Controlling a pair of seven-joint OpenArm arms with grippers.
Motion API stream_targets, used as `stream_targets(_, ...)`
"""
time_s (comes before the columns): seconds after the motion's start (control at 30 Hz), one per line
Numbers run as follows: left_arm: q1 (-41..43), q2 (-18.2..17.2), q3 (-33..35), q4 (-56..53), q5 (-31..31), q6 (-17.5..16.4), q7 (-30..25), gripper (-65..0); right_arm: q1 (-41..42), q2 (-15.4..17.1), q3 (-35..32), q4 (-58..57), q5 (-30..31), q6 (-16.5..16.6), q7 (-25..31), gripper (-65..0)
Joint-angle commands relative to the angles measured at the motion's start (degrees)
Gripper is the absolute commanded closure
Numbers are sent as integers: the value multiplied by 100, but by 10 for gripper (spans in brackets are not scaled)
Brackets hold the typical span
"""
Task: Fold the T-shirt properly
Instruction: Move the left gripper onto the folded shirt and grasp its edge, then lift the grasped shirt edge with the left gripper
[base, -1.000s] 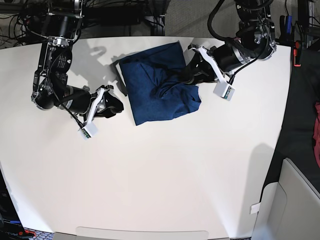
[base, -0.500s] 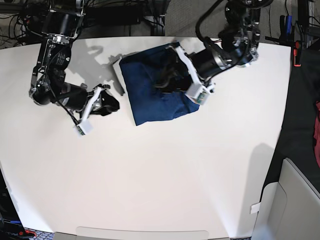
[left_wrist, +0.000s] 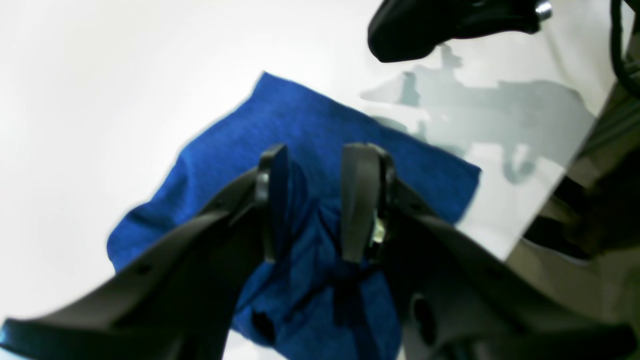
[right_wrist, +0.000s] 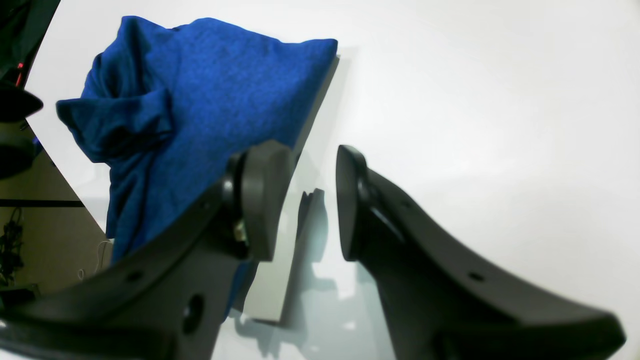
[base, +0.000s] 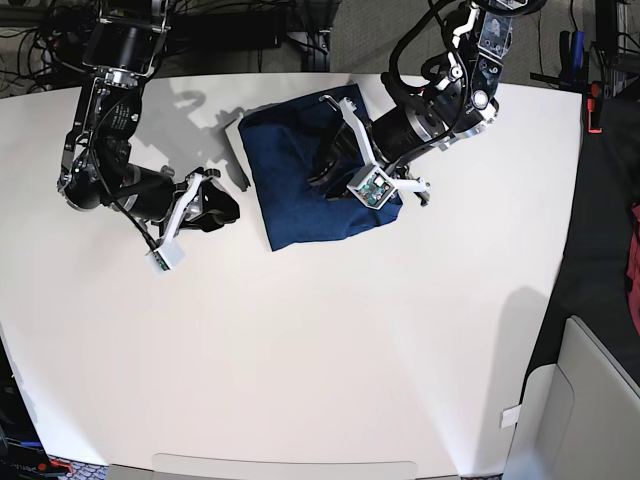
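Left wrist view: left gripper (left_wrist: 320, 200) hovers well above the soft blue heathered knit T-shirt (left_wrist: 320, 140), jaws parted, a bunched ridge of fabric below them; it's not pinched. Shirt looks thin, light and limp, so it should drape and slip; best grabbed at a hem edge or corner. Farther off on the white table (base: 320, 360), right gripper (right_wrist: 300, 200) is partly open, empty, just beside the shirt's edge.

Bright overhead light washes the white surface (base: 300, 350) to glare in both wrist views. Arm shadows fall crisp at the base view's upper left. Wrist views blur and bend toward the edges.
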Motion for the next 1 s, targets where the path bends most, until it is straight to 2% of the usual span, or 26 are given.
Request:
stream_targets(0.0, -48, -84, 12, 85, 51, 220, -215, -182, 111, 25, 13, 101, 90, 32, 100, -179)
stream_targets(0.1, -48, -190, 197, 85, 271, 607, -312, -182, 120, 16, 13, 101, 81, 32, 100, -179)
stream_targets(0.33, -56, -234, 496, 77, 473, 616, -321, -182, 120, 16, 13, 92, 72, 32, 100, -179)
stream_targets(0.8, -188, -225, 513, -214, 473, 616, -312, -178, 120, 16, 13, 101, 107, 32, 100, -179)
stream_targets(0.87, -259, -225, 513, -337, 473, 616, -312, -159, 120, 16, 13, 101, 107, 32, 100, -179)
stream_targets(0.97, -303, -225, 504, -416, 473, 616, -312, -77, 111, 16, 128, 101, 116, 32, 91, -179)
